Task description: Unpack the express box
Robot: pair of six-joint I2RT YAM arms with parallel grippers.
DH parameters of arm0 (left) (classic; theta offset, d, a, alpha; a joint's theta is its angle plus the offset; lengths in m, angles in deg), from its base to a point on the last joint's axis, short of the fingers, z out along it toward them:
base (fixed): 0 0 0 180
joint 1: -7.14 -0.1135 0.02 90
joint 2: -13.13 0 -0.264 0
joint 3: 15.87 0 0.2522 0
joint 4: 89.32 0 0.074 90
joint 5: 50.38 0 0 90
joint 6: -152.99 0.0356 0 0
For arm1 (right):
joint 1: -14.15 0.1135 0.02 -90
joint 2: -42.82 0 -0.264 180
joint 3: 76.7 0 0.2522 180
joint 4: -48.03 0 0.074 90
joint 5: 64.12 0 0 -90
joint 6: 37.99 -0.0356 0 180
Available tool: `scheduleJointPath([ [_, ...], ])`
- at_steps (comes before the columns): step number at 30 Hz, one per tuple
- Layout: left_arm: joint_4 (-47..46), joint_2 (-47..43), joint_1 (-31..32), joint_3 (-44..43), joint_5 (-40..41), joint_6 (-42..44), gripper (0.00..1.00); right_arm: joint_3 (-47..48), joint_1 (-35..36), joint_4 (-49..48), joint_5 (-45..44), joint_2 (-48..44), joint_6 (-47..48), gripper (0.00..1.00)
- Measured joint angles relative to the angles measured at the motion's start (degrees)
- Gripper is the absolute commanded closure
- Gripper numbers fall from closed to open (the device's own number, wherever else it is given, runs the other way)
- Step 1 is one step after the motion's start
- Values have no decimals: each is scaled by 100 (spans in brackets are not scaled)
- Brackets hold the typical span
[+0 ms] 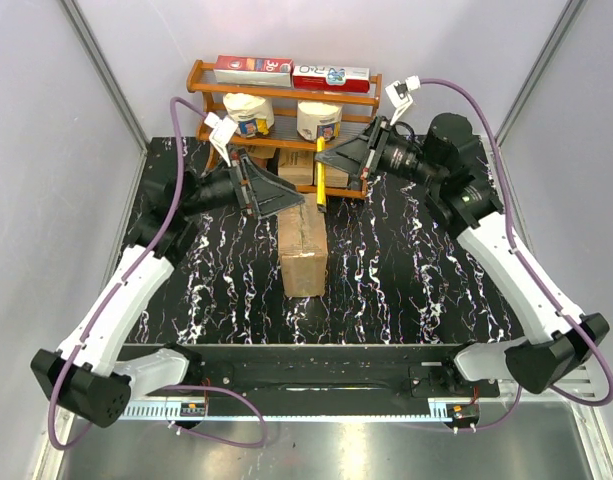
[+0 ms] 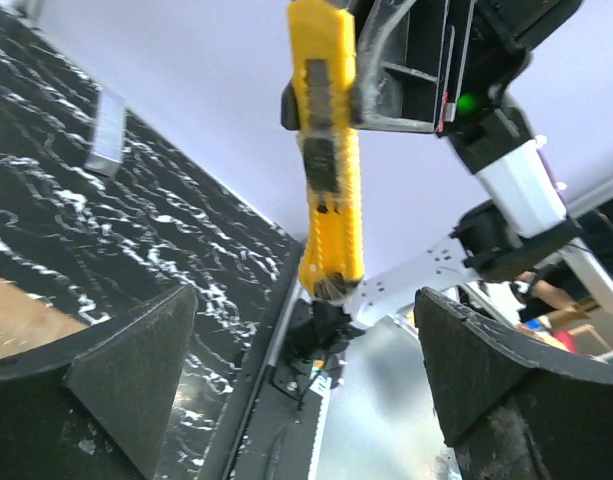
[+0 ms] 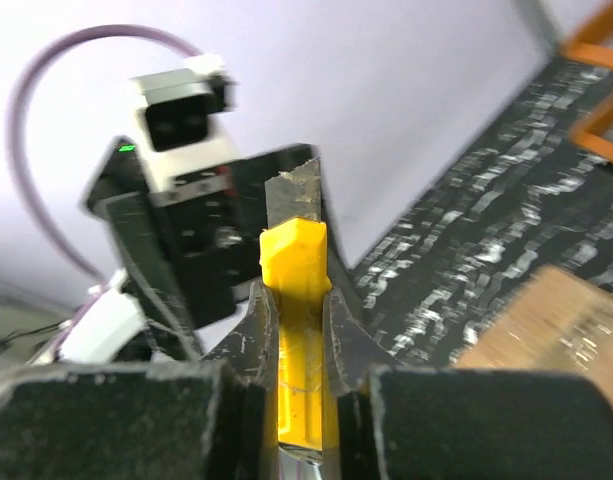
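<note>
The express box [image 1: 304, 250] is a brown carton lying shut in the middle of the black marbled table [image 1: 416, 270]. My right gripper [image 1: 326, 160] is shut on a yellow utility knife [image 1: 320, 185] and holds it above the box's far end. In the right wrist view the gripper [image 3: 298, 310] clamps the knife [image 3: 296, 260], and the steel blade [image 3: 291, 192] sticks out beyond it. My left gripper [image 1: 289, 196] is open beside the knife. In its wrist view its fingers [image 2: 131, 365] stand wide apart, empty, with the knife [image 2: 328, 160] ahead of them. A corner of the box [image 3: 556, 325] shows at the left.
A wooden shelf [image 1: 286, 95] stands at the back with two flat red-and-white boxes [image 1: 291, 72] on top, two white cups [image 1: 286, 118] below, and small brown cartons behind the grippers. The metal rail [image 1: 306, 375] runs along the near edge.
</note>
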Motion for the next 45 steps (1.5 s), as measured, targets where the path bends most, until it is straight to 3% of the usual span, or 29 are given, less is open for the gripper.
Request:
scheduleJointPath([
  [7,-1003,247,264,131,-358,-837,7,-503,4,-1956,1086,306,-1244,95],
  [10,-1329,247,328,155,-461,-999,9,-634,7,-2186,1233,345,-1458,95],
  [17,-1309,348,494,153,-476,-914,24,-678,39,-2691,1456,345,-1749,94],
  [21,-1200,568,564,153,-494,-885,36,-680,98,-2780,1556,350,-1700,94],
  [26,-1360,590,590,144,-601,-997,72,-719,87,-2747,1606,404,-1626,92],
  [28,-1460,597,603,136,-686,-1049,85,-721,85,-2695,1604,415,-1591,87],
  [30,-1506,608,603,136,-739,-1051,90,-719,85,-2623,1596,413,-1565,76],
  [31,-1495,612,603,136,-741,-1047,91,-719,85,-2590,1589,413,-1558,70],
  [32,-1458,621,603,136,-737,-1021,91,-719,85,-2544,1569,413,-1545,52],
  [36,-1075,632,599,127,-553,-739,91,-715,114,-2203,1438,367,-1342,29],
  [42,352,608,592,-184,400,278,91,-710,157,-1416,870,111,-796,28],
  [45,901,507,595,-282,918,708,93,-627,186,-946,538,15,-463,40],
])
